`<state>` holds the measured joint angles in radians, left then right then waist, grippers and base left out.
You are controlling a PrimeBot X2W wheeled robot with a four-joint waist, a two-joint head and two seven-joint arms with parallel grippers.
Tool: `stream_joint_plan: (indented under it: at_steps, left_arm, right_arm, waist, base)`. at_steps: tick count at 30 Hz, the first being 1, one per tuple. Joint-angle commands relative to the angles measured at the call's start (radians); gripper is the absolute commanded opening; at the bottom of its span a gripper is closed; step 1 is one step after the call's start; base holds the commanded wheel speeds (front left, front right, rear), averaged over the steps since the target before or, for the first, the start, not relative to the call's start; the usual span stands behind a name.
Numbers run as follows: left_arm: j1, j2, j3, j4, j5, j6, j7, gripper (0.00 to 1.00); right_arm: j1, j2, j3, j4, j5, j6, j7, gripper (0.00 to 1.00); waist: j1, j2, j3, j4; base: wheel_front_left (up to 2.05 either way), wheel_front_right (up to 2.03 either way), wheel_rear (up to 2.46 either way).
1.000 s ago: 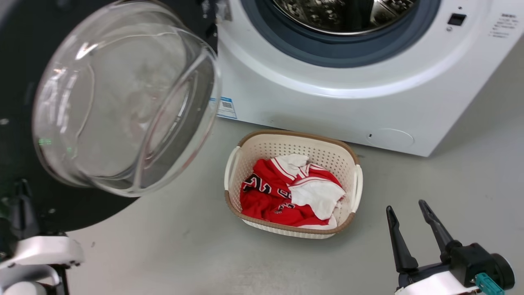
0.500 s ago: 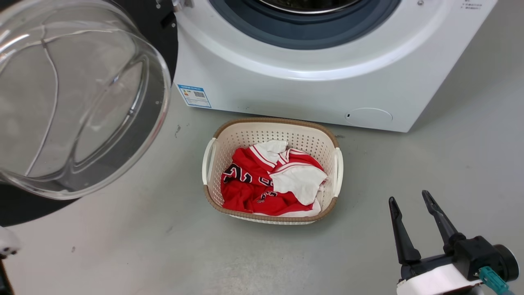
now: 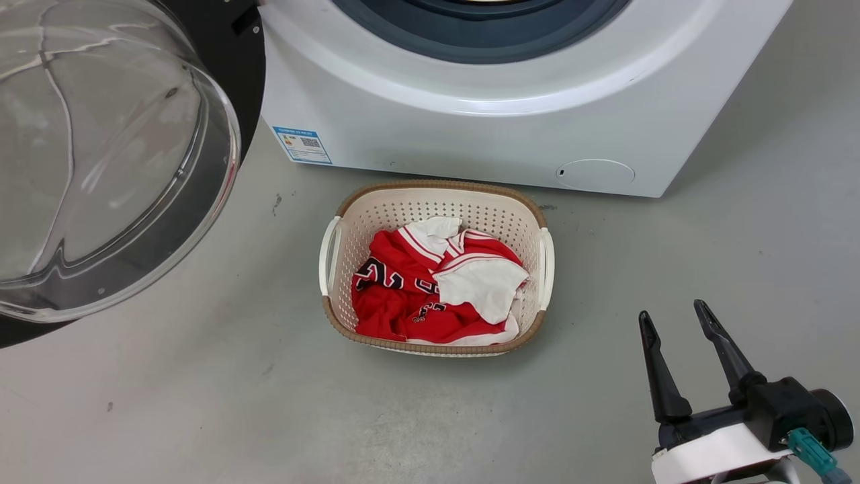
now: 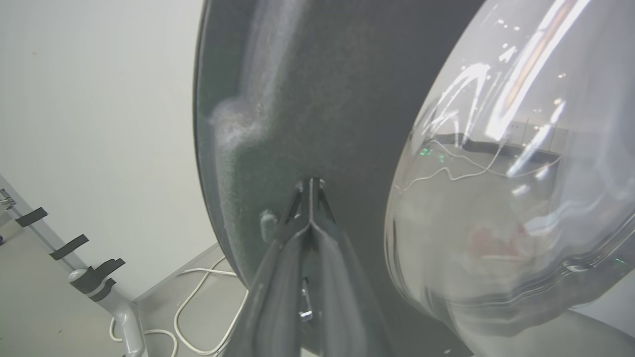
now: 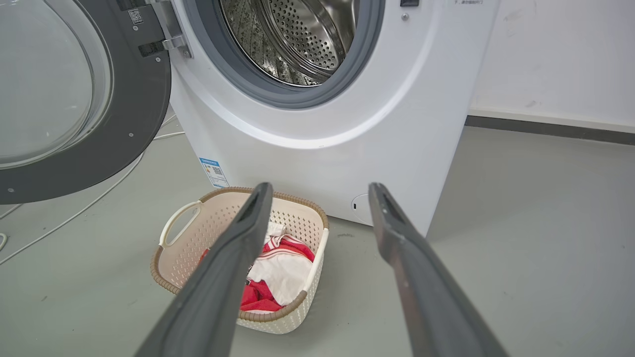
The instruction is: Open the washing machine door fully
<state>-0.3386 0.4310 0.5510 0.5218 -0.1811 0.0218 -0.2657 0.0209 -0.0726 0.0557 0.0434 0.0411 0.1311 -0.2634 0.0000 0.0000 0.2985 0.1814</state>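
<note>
You can read nothing clearly: the sticker (image 3: 302,145) on the washing machine (image 3: 470,134) is too small, and the jersey (image 3: 403,316) numerals are crumpled.

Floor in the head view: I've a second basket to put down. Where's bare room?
Bare floor lies nearer the robot than the basket, and between it and the right gripper. Crowded: the washing machine door overhangs the left; the basket sits close to the machine.

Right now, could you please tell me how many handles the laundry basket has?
2: one white handle on the left side of the basket in the head view, and the other on its right side. The clothes inside hide neither.
</note>
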Motion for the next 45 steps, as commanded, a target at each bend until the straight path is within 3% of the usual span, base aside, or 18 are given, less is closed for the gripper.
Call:
stream_joint_plan:
  at_steps: [1,12,26,37,45]
  left_arm:
    - [-0.021,0.01,0.01,0.011,0.008,-0.007,0.002,0.0]
    - [-0.009,-0.024,0.038,0.021,0.048,-0.047,0.002,0.0]
    - [0.125,-0.154,0.042,-0.16,0.111,-0.105,0.002,0.0]
    - [0.302,-0.345,-0.141,-0.453,0.195,-0.119,0.002,0.0]
    - [0.413,-0.379,-0.3,-0.578,0.176,-0.073,0.002,0.0]
  right_arm:
    - [-0.013,-0.002,0.001,-0.001,-0.003,-0.001,-0.002,1.0]
    - [-0.015,0.009,0.004,0.01,0.003,-0.001,-0.002,1.0]
    - [0.045,0.023,-0.007,0.004,0.008,-0.001,-0.002,1.0]
    - [0.086,0.023,-0.031,-0.048,0.037,-0.001,-0.002,1.0]
    - [0.119,0.023,-0.053,-0.094,0.051,-0.001,-0.002,1.0]
  waist:
    - [0.0,0.0,0.002,-0.001]
    - [0.0,0.0,-0.027,-0.008]
    - [0.0,0.0,-0.165,-0.005]
    - [0.0,0.0,-0.249,-0.02]
    - [0.0,0.0,-0.296,-0.07]
  base:
    - [0.0,0.0,0.0]
    - [0.0,0.0,0.0]
    - [0.0,0.0,0.0]
    - [0.0,0.0,0.0]
    - [0.0,0.0,0.0]
